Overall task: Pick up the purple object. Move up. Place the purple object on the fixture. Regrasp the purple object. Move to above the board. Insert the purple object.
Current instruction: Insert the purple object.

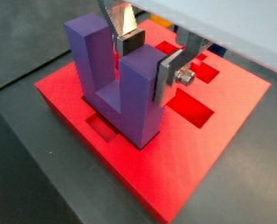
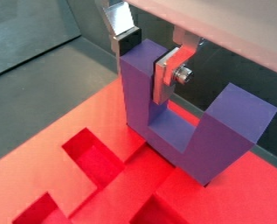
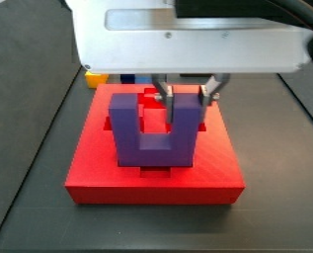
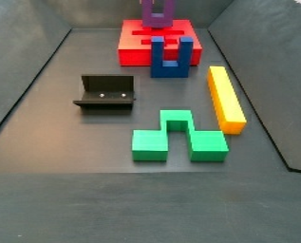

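**A:** Purple U-shaped block (image 1: 120, 83), two upright prongs on a short bridge, sits right over the big flat red board (image 1: 211, 162), bridge down, prongs up. You can see it in both wrist views and in a side view (image 3: 155, 126).

**B:** And the hand (image 1: 148, 59)? Where is it?

**A:** Directly above the board, pinching one prong of the purple block. A flat silver finger (image 1: 171, 73) presses on the prong's outer face, a dark pad (image 1: 131, 42) on the inner face, inside the U. Same grip shows from another wrist angle (image 2: 147, 58). The second prong stands free.

**B:** Is the block down in a recess?

**A:** Its base meets the red surface at the brighter red cut-outs (image 2: 100, 166), but how deep it sits, I cannot tell. In a side view the bridge hides the slot beneath it.

**B:** What else is on the desk?

**A:** From the far side view, the dark grey desk (image 4: 64, 123) carries the red board (image 4: 134, 40) at the back, with the purple block (image 4: 158, 13) poking up at the frame edge. A blue U-shaped block (image 4: 169, 59) stands at the board's near edge. The black L-shaped fixture (image 4: 104, 93) is well apart from the board, nearer the camera. A long yellow bar (image 4: 225, 97) lies off to one side, and a green notched block (image 4: 176, 137) lies flat nearest the camera.
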### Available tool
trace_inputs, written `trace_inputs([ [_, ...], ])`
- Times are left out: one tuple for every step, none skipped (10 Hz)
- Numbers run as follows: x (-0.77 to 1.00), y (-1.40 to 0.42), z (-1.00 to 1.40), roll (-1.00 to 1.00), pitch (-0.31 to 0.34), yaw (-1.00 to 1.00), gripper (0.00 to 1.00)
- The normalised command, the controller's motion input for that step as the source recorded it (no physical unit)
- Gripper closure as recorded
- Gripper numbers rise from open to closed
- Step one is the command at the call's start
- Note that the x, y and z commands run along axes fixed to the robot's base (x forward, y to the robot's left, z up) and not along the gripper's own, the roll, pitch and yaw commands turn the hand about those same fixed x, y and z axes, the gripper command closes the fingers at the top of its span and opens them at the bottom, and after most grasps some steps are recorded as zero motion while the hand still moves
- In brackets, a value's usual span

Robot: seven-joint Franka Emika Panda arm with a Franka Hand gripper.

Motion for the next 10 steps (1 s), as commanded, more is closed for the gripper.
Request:
trace_inputs([
  [-0.18, 0.0, -0.19, -0.15, -0.126, 0.13, 1.0],
  [-0.08, -0.04, -0.31, -0.03, -0.093, 0.14, 1.0],
  [-0.03, -0.37, -0.46, 0.1, -0.007, 0.11, 1.0],
  [0.0, -0.51, -0.47, 0.22, 0.009, 0.03, 1.0],
  [0.28, -0.54, -0.38, 0.29, 0.113, 0.0, 1.0],
  [0.64, -0.43, -0.13, 0.33, 0.241, 0.0, 1.0],
  [0.69, -0.38, -0.3, 0.32, 0.236, 0.0, 1.0],
  [0.72, -0.32, -0.35, 0.29, 0.221, 0.0, 1.0],
  [0.66, -0.29, -0.28, 0.24, 0.23, 0.0, 1.0],
  [0.49, -0.23, -0.17, 0.16, 0.204, 0.0, 1.0],
])
